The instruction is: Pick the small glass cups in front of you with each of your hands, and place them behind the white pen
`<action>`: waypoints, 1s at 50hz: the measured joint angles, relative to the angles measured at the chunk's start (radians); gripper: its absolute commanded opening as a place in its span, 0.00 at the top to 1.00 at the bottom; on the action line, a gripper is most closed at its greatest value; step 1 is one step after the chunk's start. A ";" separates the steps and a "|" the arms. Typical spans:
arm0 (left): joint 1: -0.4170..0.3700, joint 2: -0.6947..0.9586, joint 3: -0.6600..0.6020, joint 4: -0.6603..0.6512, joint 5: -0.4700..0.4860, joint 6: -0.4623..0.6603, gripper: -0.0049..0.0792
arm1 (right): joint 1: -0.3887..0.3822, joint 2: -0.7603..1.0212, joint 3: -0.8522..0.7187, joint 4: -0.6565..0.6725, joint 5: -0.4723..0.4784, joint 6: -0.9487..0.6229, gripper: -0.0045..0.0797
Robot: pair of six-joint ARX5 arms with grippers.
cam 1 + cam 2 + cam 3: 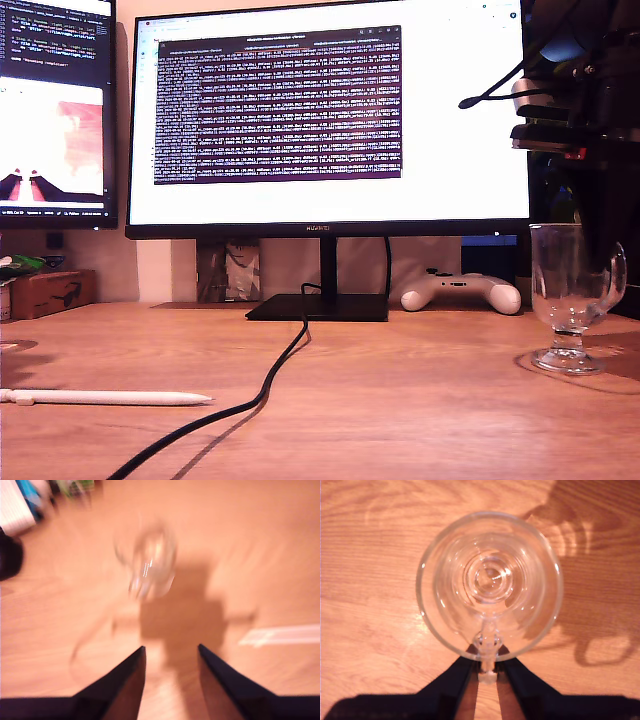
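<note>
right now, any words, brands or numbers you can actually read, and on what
"HUAWEI": bottom bezel of the centre monitor, tiny, only just legible.
Terminal text on that monitor's screen: too small to read.
Code lines on the side monitor: too small to read.
Both wrist views: no text.

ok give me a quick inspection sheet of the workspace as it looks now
surface: wooden desk, bare in the middle
job's things: one glass cup upright at the exterior view's right; another cup blurred; white pen lying flat
clutter: white game controller, cardboard box
grippers: my second gripper at a cup's handle; my first gripper open, short of its cup
cables: black cable crossing the desk
surroundings: two lit monitors
</note>
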 measured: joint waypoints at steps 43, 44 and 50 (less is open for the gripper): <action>0.048 0.356 0.000 0.254 -0.080 0.196 0.61 | 0.000 0.000 0.000 0.025 0.000 -0.004 0.96; 0.048 0.357 0.000 0.256 -0.076 0.196 0.63 | 0.000 0.000 0.000 0.025 0.000 -0.004 0.96; 0.049 0.358 0.000 0.261 -0.040 0.196 0.77 | 0.000 0.000 0.000 0.031 0.000 -0.003 0.96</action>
